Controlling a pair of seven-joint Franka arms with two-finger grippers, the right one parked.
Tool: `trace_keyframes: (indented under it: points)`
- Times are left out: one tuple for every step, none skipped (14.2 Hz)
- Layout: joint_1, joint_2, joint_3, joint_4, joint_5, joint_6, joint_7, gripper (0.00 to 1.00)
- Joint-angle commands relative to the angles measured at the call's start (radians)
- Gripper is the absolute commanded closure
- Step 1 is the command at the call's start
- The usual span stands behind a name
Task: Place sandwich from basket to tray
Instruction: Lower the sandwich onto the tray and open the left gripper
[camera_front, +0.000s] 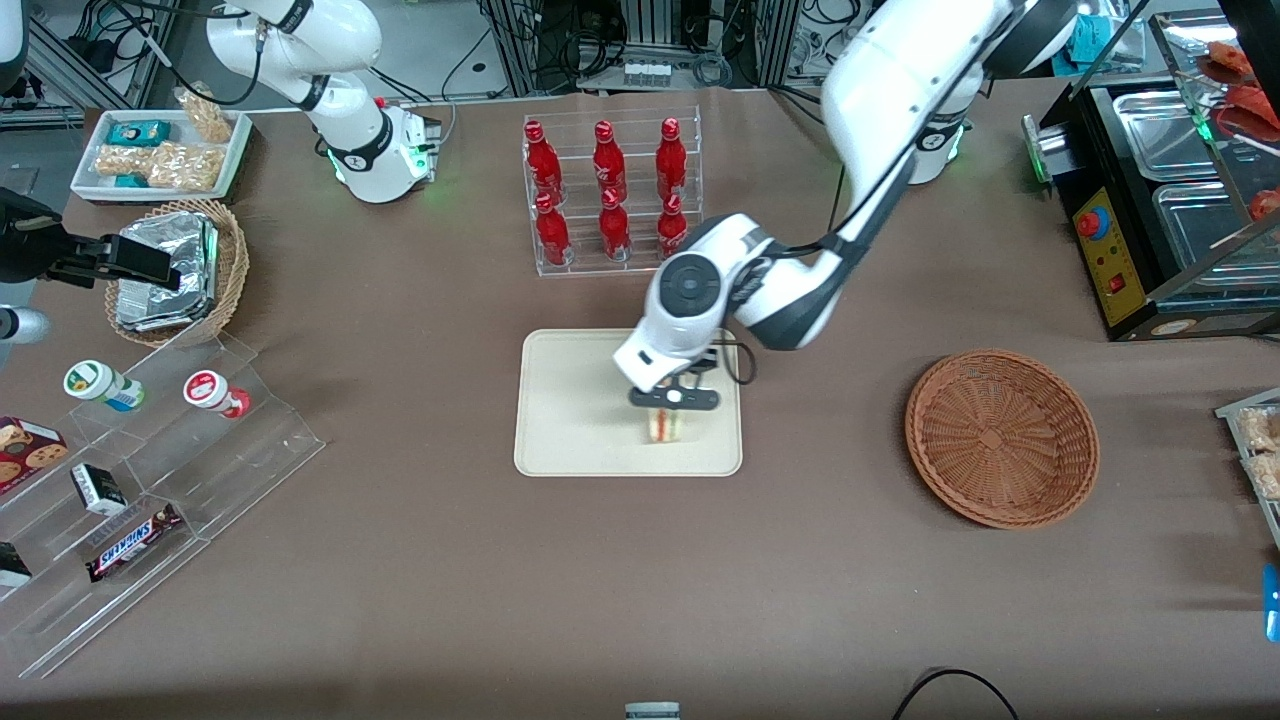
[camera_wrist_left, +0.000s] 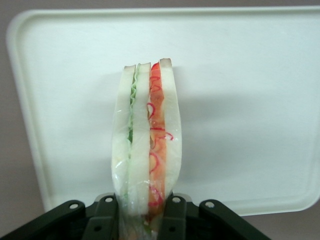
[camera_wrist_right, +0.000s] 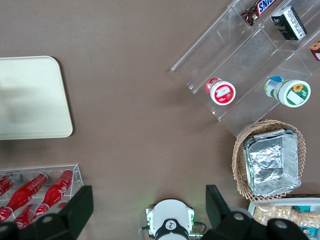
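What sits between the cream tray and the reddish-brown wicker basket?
Only bare brown tabletop, in the front view. The hand, shut on the wrapped triangular sandwich, hangs over the cream rectangular tray; the shallow reddish-brown wicker basket holds nothing.

Brown table (camera_front: 420, 560); cable-strewn racks (camera_front: 640, 40) above; even light.

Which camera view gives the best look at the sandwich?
The left wrist view: the sandwich fills it, layers visible, clamped by the gripper over the tray. The front view shows it small; the right wrist view shows none.
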Motion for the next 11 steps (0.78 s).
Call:
trace_keyframes:
  points:
    - [-0.045,0.065,0.015,0.097,0.007,-0.016,-0.039,0.71]
    - [-0.055,0.074,0.016,0.103,0.007,-0.016,-0.047,0.70]
    - [-0.062,0.082,0.018,0.105,0.009,-0.016,-0.049,0.67]
    - [-0.069,0.086,0.019,0.106,0.010,-0.016,-0.053,0.62]
    - [-0.069,0.093,0.019,0.106,0.010,-0.014,-0.053,0.53]
    - [-0.070,0.094,0.019,0.105,0.010,-0.014,-0.055,0.36]
    - [-0.070,0.094,0.019,0.105,0.012,-0.014,-0.055,0.01]
    - [-0.069,0.093,0.019,0.105,0.019,-0.017,-0.058,0.00]
    - [-0.069,0.090,0.021,0.105,0.035,-0.019,-0.069,0.00]
    - [-0.067,0.088,0.021,0.106,0.051,-0.019,-0.094,0.00]
    - [-0.066,0.083,0.021,0.106,0.065,-0.019,-0.114,0.00]
